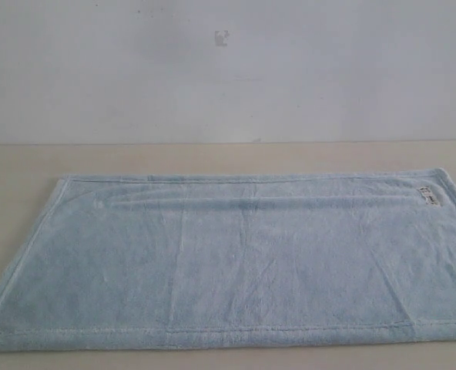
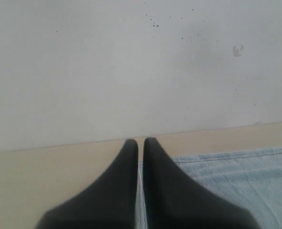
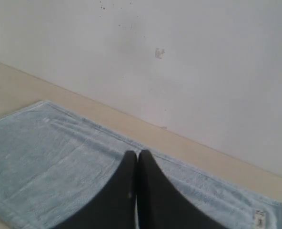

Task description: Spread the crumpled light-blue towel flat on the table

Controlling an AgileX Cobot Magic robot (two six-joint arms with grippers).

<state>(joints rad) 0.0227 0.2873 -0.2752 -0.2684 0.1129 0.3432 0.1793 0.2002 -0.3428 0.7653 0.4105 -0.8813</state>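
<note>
The pale-blue towel (image 1: 236,254) lies spread out flat on the cream table (image 1: 212,158), with faint creases and its white tag (image 1: 429,196) near the far right corner. Neither gripper shows in the exterior view. In the left wrist view my left gripper (image 2: 140,141) is shut with only a hairline slit, over the towel's (image 2: 241,176) side hem, holding nothing. In the right wrist view my right gripper (image 3: 137,153) is shut and empty above the towel (image 3: 45,152), whose tag (image 3: 259,218) shows at the corner.
A plain white wall (image 1: 212,77) rises directly behind the table's far edge. A bare strip of table (image 2: 50,171) runs beside the towel on the left and between the towel and the wall (image 3: 188,143).
</note>
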